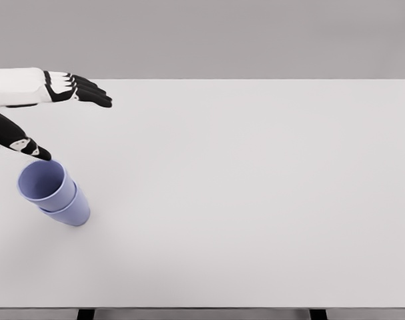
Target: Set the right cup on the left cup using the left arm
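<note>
Where the white table (242, 200) ran nearest to the camera, two dark legs showed just under its front edge, and most of the surface above them carried nothing but soft light. Toward the front left stood the two lilac cups, one nested inside the other: the upper cup (43, 182) sat in the lower cup (72, 210), its open mouth tipped toward the left and up, while the lower cup's body showed beneath and to the right of it. The stack rested on the table and nothing touched it. Just behind it, the left hand (49, 110) hung over the table's left side, its white arm coming in from the left edge. The dark fingers (89, 93) were stretched out and spread, pointing right, and the thumb (29, 147) reached down toward the upper cup's rim but stayed apart from it; the hand held nothing. Beyond the table's far edge lay a plain grey wall (255, 40).
</note>
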Robot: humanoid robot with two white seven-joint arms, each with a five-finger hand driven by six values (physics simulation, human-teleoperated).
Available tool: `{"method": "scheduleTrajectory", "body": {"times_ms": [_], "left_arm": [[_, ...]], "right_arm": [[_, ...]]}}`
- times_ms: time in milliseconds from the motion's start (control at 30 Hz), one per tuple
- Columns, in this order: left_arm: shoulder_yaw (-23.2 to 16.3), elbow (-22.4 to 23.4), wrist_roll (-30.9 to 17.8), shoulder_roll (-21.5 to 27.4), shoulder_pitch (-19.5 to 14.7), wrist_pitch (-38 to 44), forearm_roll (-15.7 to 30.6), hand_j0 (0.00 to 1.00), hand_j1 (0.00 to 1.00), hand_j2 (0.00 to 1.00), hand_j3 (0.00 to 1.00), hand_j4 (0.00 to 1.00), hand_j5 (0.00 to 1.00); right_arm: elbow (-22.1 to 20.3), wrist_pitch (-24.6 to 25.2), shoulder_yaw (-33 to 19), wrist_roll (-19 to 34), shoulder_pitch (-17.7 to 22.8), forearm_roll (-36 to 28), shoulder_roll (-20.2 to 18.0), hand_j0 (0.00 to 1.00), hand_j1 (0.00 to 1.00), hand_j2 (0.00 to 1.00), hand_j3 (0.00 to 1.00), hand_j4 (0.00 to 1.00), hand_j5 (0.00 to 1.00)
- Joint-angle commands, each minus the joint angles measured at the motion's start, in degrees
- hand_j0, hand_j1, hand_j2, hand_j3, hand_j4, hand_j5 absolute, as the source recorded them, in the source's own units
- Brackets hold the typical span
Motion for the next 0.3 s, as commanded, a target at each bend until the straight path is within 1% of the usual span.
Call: {"method": "scheduleTrajectory", "body": {"times_ms": [0,67,133,267], "left_arm": [[0.4,0.0,-0.1,-5.8,0.0,0.1,2.6,1.00,1.00,1.00,1.00,1.00,1.00],[0.4,0.0,-0.2,-10.4,0.0,0.1,3.1,1.00,1.00,1.00,1.00,1.00,1.00],[0.4,0.0,-0.2,-13.1,-0.6,0.1,4.2,1.00,1.00,1.00,1.00,1.00,1.00],[0.5,0.0,-0.2,-16.3,-0.5,0.1,5.2,1.00,1.00,1.00,1.00,1.00,1.00]], "right_arm": [[0.0,0.0,0.0,0.0,0.0,0.1,0.0,1.00,1.00,1.00,1.00,1.00,1.00],[0.0,0.0,0.0,0.0,0.1,0.1,0.0,1.00,1.00,1.00,1.00,1.00,1.00],[0.0,0.0,0.0,0.0,0.1,0.1,0.0,1.00,1.00,1.00,1.00,1.00,1.00],[0.0,0.0,0.0,0.0,0.0,0.1,0.0,1.00,1.00,1.00,1.00,1.00,1.00]]}}
